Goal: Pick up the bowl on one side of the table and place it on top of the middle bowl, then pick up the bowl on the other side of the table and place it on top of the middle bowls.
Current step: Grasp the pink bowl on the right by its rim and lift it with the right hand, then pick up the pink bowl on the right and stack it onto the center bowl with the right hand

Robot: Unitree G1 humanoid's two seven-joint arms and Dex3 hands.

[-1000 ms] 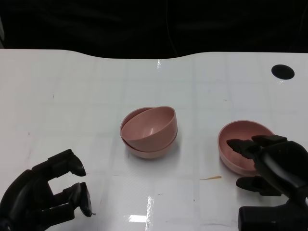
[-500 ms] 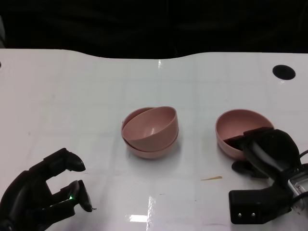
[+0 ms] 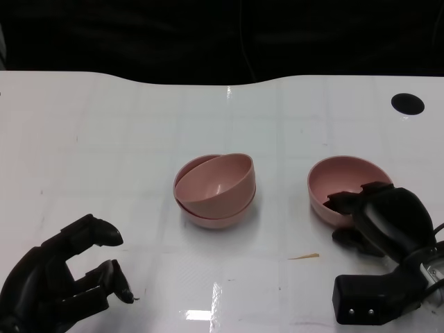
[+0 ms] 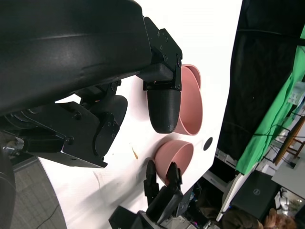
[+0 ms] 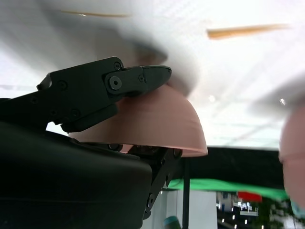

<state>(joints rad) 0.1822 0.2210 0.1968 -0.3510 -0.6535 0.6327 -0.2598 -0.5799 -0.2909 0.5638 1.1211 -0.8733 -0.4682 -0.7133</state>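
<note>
Tilted bowl (image 3: 216, 180) in middle bowl (image 3: 215, 211) — side bowl (image 3: 340, 191) right

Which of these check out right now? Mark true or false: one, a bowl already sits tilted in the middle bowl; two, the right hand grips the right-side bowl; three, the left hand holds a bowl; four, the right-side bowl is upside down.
1. A tilted bowl rests in the middle bowl: true.
2. The right hand grips the right-side bowl, fingers over its near rim: true.
3. The left hand holds a bowl: false, it holds nothing, fingers apart.
4. The right-side bowl is upside down: false, its opening faces up.
</note>
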